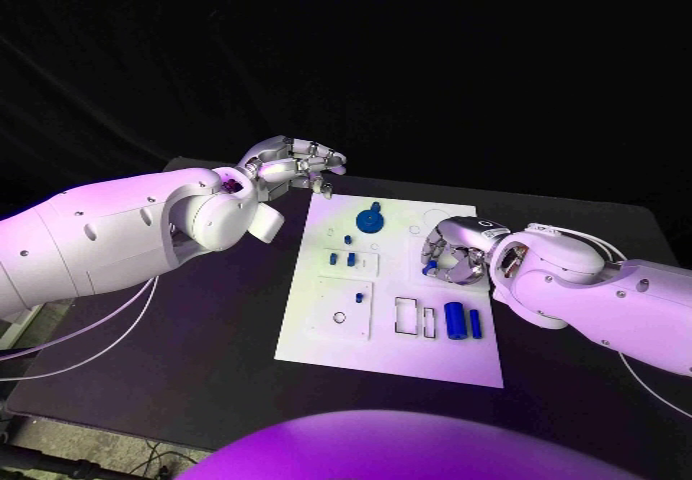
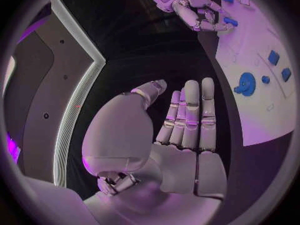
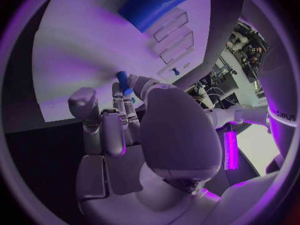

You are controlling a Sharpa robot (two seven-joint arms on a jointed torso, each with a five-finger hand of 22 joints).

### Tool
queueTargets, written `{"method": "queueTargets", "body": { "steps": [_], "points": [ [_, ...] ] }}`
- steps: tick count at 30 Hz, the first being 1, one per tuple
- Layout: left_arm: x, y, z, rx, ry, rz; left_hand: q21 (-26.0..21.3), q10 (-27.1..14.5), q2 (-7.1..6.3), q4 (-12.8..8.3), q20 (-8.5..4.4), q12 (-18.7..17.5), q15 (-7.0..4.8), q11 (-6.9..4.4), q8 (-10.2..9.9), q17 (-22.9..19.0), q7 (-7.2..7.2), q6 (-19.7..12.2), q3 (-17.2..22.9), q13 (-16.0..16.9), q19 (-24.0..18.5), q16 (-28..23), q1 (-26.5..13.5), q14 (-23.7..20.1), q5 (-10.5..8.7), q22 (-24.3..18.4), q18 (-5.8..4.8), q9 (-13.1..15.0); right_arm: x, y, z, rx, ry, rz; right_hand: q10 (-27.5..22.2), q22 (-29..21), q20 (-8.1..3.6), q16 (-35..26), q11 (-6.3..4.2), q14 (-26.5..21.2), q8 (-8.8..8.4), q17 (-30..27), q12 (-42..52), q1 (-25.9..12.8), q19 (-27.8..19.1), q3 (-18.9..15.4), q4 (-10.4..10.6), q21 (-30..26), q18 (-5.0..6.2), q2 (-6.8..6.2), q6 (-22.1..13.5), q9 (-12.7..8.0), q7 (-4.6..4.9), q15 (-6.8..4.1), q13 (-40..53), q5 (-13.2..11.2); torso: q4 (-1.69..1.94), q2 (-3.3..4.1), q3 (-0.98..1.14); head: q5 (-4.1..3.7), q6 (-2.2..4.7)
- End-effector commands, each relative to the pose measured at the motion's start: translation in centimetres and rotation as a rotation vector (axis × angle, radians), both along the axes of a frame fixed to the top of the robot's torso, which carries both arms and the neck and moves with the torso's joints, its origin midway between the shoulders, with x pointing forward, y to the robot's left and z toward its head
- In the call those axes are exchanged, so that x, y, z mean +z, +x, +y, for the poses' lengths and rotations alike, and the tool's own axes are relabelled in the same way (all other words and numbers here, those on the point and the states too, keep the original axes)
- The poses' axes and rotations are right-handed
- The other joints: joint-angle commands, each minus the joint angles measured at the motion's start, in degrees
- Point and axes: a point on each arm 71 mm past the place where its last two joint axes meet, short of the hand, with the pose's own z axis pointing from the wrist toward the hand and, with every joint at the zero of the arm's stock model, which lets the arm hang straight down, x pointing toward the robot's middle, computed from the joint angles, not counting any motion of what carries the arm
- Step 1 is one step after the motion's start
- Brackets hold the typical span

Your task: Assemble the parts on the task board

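The white task board lies in the middle of the black table. My right hand hovers over the board's right side and pinches a small blue peg at its fingertips; the peg also shows in the left wrist view. My left hand is raised over the board's far left corner, empty, with its fingers partly curled and close together. A round blue part sits near the far edge. Two small blue pegs stand left of centre. Two blue cylinders lie near the right edge.
Rectangular slots and a small ring mark the board's near half. Black table stretches on both sides of the board. My left forearm lies over the table's left part.
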Motion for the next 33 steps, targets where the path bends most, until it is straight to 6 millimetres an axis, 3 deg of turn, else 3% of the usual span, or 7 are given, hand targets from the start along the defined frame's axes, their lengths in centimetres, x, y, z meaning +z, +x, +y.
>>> {"method": "queueTargets", "body": {
  "steps": [1,12,20,26,33],
  "points": [
    [0.1,-0.1,-0.2,-0.016,-0.006,-0.002,-0.4,-0.4,0.21,0.1,0.22,0.2,0.06,-0.03,0.4,0.1,-0.13,-0.5,-0.3,-0.1,0.0,-0.1,0.3,-0.5,0.4,-0.1,0.57,0.1,0.1,0.0,0.1,0.004,0.009,-0.023,1.9,0.5,-0.39,0.4,-0.75,1.6,0.85,0.3,0.9,0.6,0.4,1.5,-1.1,0.6,-0.81,1.64,1.2,0.6,-0.3,-0.85,0.7,-1.3,-0.02,0.02,0.01,-0.02,0.01],
    [0.1,-0.1,-0.2,-0.013,-0.005,-0.002,-0.4,-0.4,0.26,0.2,0.23,0.3,0.07,-0.02,0.4,0.1,-0.12,-0.5,-0.4,-0.1,0.0,-0.1,0.2,-0.5,0.41,-0.1,0.57,0.1,0.8,0.0,0.3,-0.007,0.077,-0.092,5.2,1.5,-1.46,0.6,-1.99,1.8,3.26,0.8,1.8,-0.1,0.7,3.6,-4.8,1.3,-0.96,2.32,2.9,3.2,-1.07,-1.87,2.3,-1.2,0.01,0.02,-0.04,-0.19,0.01],
    [0.1,-0.1,-0.3,-0.016,-0.001,-0.004,-0.4,-0.4,0.33,0.3,0.24,0.3,0.08,-0.02,0.4,0.1,-0.12,-0.6,-0.4,-0.1,0.0,-0.1,0.2,-0.5,0.42,-0.1,0.57,0.1,1.5,-0.3,0.2,0.0,0.074,-0.114,5.1,1.6,-1.55,0.6,-2.0,1.8,3.38,0.7,1.7,-0.4,0.7,3.7,-5.2,1.3,-0.96,2.09,2.8,3.6,-1.08,-1.92,2.5,-1.1,0.08,-0.07,-0.07,-0.27,0.01],
    [0.1,-0.1,-0.3,-0.016,0.001,-0.007,-0.4,-0.4,0.4,0.3,0.24,0.3,0.08,-0.02,0.4,0.1,-0.12,-0.6,-0.4,-0.1,0.0,-0.1,0.2,-0.5,0.45,-0.2,0.57,0.0,3.1,-1.0,0.3,0.017,0.079,-0.13,5.1,1.6,-1.56,0.5,-1.97,1.8,3.39,0.7,1.6,-0.6,0.7,3.8,-5.4,1.3,-0.97,1.96,2.7,3.7,-1.07,-1.9,2.5,-1.1,0.0,-0.12,-0.08,-0.18,0.01],
    [0.1,-0.1,-0.4,-0.018,0.0,-0.009,-0.4,-0.4,0.4,0.3,0.24,0.3,0.08,-0.02,0.4,0.1,-0.12,-0.6,-0.4,-0.1,0.0,-0.1,0.2,-0.5,0.45,-0.2,0.57,0.0,4.7,-2.9,2.0,0.087,0.103,-0.145,5.0,1.7,-1.56,0.5,-1.93,1.7,3.38,0.6,1.5,-0.8,0.7,3.9,-5.5,1.3,-0.98,1.94,2.6,3.8,-1.05,-1.88,2.6,-0.9,0.01,-0.05,0.0,-0.02,0.01]
  ]
}}
